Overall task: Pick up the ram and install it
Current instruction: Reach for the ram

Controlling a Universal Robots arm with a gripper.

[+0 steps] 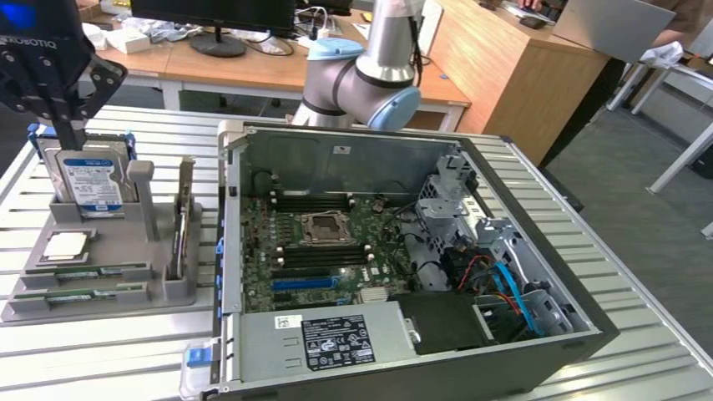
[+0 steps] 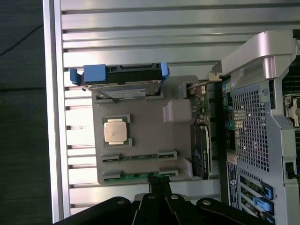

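Hovering over grey holder [image 1: 112,305] on the exterior view's left with gripper [image 1: 70,142] pinched fully together, nothing clamped. Shows ram [image 1: 83,272] lying flat in a slot at holder's near end, second ram [image 1: 69,295] in the next slot, nearer again, neither one lifted. Puts closed fingertips [image 2: 158,185] in wrist view right by second ram [image 2: 136,176], with ram [image 2: 138,157] just beyond; can't tell whether touching. Places square silver processor chip [image 1: 65,244] mid-holder, beyond both sticks, and blue-labelled hard drive [image 1: 92,180] standing upright at holder's far end. Has upright cards [image 1: 179,225] along holder's right edge. Sets open computer case [image 1: 557,351] just right of holder, motherboard [image 1: 323,251] exposed inside, all on slatted metal table [image 1: 635,284].
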